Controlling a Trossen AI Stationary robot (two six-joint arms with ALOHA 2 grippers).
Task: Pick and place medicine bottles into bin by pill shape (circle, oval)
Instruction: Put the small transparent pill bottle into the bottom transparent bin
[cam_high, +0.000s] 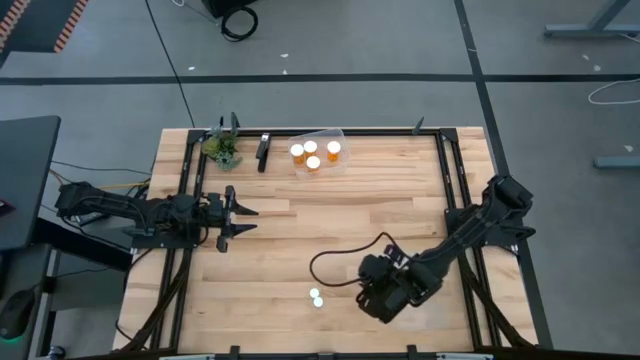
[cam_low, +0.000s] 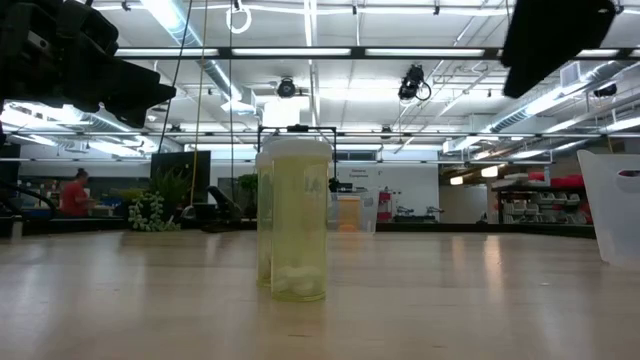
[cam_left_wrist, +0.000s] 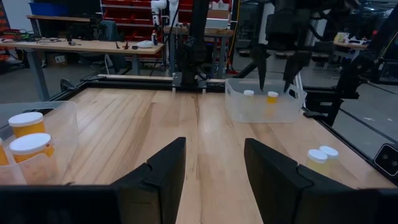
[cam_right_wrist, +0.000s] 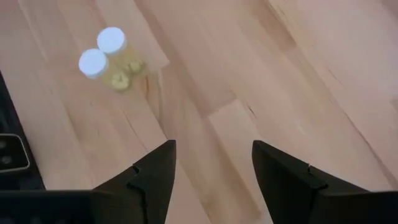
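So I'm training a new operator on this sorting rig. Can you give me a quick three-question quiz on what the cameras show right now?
1. How many orange bottles sit in the clear bin that shows in the high view?
2. True or false: the right gripper is holding a pale bottle.
3. The two pale bottles on the bare table are: A) upright, side by side; B) lying on their sides; C) stacked one on the other.

Key: 1) four; 2) false, its fingers are open and empty; 3) A.
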